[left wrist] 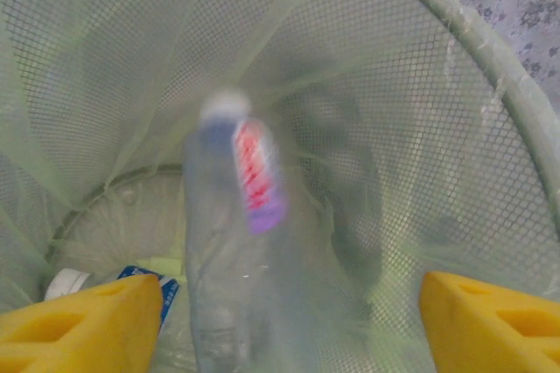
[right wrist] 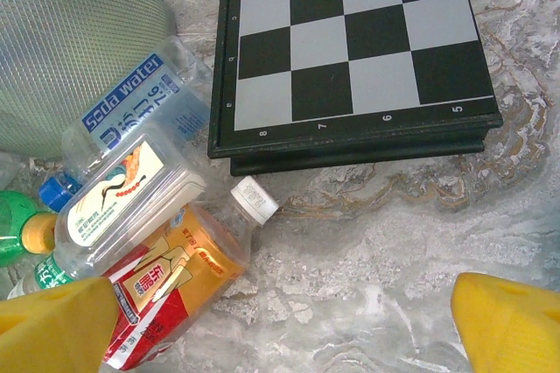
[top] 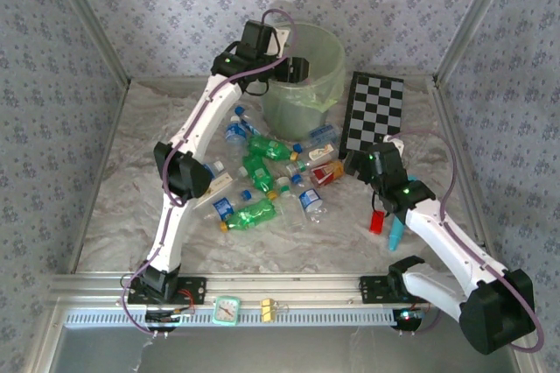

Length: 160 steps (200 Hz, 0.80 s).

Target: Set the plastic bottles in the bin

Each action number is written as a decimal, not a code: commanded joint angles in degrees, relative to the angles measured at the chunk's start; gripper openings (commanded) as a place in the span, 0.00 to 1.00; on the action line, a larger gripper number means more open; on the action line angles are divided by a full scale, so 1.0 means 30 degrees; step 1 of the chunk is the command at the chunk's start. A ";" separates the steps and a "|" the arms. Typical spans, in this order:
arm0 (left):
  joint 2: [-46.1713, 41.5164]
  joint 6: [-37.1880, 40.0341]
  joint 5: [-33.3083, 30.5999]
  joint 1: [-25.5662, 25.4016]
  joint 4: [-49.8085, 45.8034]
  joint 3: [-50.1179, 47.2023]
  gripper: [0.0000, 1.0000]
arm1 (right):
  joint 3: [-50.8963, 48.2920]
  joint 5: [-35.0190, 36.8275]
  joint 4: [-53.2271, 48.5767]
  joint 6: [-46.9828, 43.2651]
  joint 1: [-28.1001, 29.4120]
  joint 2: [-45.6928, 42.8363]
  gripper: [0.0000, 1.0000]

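My left gripper (top: 297,68) hangs open over the pale green bin (top: 306,75). In the left wrist view a clear bottle (left wrist: 232,242) with a red and purple label is blurred between and below the yellow fingers (left wrist: 83,320), inside the bin's mesh-lined wall (left wrist: 455,128), touching neither finger. A blue-labelled bottle (left wrist: 162,290) lies on the bin's bottom. Several bottles (top: 262,172), clear and green, lie scattered mid-table. My right gripper (right wrist: 284,329) is open just right of a reddish bottle (right wrist: 175,277) with a white cap, nothing between its fingers.
The black-and-white chequered board (right wrist: 350,40) lies right of the bin. A small red block (top: 377,221) and a cyan stick (top: 395,235) lie under the right arm. A small clock (top: 226,309) sits on the front rail. Patterned walls close in the table.
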 commanded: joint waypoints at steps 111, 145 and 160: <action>-0.6915 0.0276 0.0288 -0.0740 0.4946 -0.6240 0.86 | -0.0755 -0.1616 0.1880 0.3479 -0.0088 0.1006 1.00; -1.1809 0.0398 -0.1664 -0.0742 0.9972 -1.4596 0.89 | -0.1470 -0.2495 0.3533 0.5411 -0.0032 0.1948 1.00; -1.3919 0.0466 -0.3029 -0.0744 1.2193 -1.8219 0.91 | -0.1422 -0.2606 0.3838 0.5851 0.0139 0.2569 1.00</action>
